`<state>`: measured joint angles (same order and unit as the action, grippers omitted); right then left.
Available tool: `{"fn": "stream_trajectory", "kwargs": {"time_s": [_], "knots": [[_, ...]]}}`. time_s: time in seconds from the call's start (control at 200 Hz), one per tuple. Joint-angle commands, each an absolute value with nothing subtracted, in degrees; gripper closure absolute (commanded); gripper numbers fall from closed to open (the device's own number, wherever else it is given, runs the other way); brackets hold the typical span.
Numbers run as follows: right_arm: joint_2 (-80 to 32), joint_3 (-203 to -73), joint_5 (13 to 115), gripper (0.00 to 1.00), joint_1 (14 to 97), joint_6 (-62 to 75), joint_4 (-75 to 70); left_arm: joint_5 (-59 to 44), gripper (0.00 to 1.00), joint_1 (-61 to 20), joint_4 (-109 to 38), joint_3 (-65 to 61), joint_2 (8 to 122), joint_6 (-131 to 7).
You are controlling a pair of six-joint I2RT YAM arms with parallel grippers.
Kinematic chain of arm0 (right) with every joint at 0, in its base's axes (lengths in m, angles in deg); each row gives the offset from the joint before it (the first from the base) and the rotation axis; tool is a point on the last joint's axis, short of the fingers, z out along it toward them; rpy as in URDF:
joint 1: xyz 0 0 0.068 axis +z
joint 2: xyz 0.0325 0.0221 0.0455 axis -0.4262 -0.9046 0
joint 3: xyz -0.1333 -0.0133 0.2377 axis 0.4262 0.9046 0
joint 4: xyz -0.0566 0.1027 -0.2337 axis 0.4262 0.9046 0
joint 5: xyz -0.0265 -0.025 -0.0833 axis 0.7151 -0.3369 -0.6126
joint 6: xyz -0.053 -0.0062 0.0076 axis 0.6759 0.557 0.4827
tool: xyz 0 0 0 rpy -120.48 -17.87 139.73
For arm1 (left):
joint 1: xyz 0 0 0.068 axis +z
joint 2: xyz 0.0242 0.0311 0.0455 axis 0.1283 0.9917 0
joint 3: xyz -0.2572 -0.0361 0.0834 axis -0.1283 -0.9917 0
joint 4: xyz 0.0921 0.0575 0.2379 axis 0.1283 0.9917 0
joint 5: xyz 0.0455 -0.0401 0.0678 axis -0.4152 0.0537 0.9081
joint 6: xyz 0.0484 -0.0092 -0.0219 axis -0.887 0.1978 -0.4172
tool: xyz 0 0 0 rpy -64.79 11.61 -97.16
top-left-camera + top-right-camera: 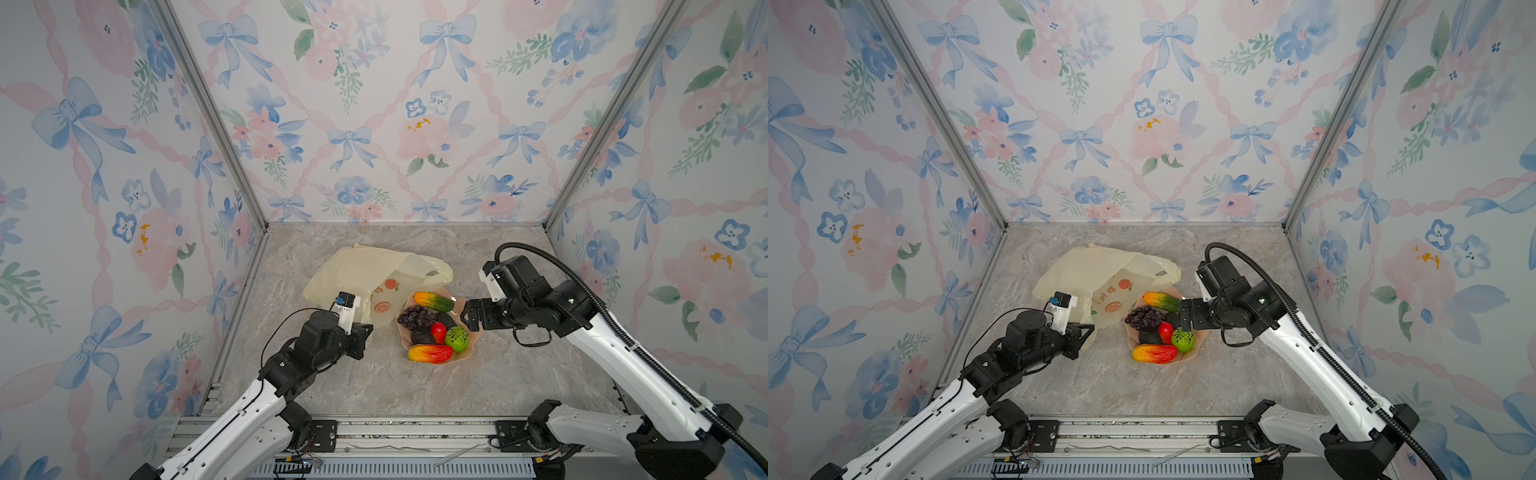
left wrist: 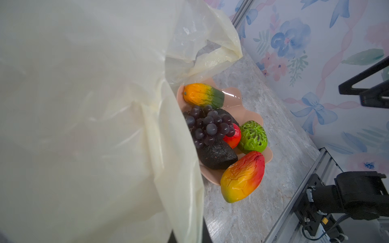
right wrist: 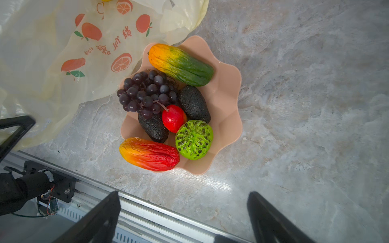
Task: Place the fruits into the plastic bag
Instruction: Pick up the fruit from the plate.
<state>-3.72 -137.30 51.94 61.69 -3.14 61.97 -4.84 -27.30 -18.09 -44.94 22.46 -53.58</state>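
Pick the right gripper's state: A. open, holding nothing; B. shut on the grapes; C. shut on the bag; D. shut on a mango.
A: the right gripper has its jaws wide apart with nothing between them, and the grapes lie in the dish.

Pale-yellow translucent plastic bag (image 1: 365,266), crinkled, with orange-slice print, lies on the desk (image 1: 415,386) toward its far edge, touching the rim of the pink scalloped dish (image 3: 229,101). In the dish:
- orange-green mango (image 3: 181,64)
- purple grape bunch (image 3: 145,94)
- two dark avocados (image 3: 194,104)
- small red fruit (image 3: 173,118)
- bumpy green ball (image 3: 193,138)
- red-yellow mango (image 3: 149,153)
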Motion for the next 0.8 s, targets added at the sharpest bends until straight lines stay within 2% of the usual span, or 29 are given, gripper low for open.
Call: {"fn": "stream_trajectory", "kwargs": {"time_s": [0.0,0.49,0.635,0.795], "knots": [[-5.5,-135.5,52.5,0.04,61.4,-4.4,58.7,-7.6,1.00,-26.7,-19.9,-43.5,23.5,-56.4],[-14.4,-131.4,53.8,0.03,62.1,-3.8,53.7,-8.4,1.00,-26.4,-20.0,-43.8,22.9,-56.4],[-15.4,-133.2,54.8,0.03,68.2,1.0,52.1,-8.5,1.00,-26.4,-20.0,-43.8,22.9,-56.4],[-20.6,-138.2,51.8,0.03,78.4,9.6,56.6,-8.5,1.00,-26.4,-20.0,-43.8,23.0,-56.4]]}}
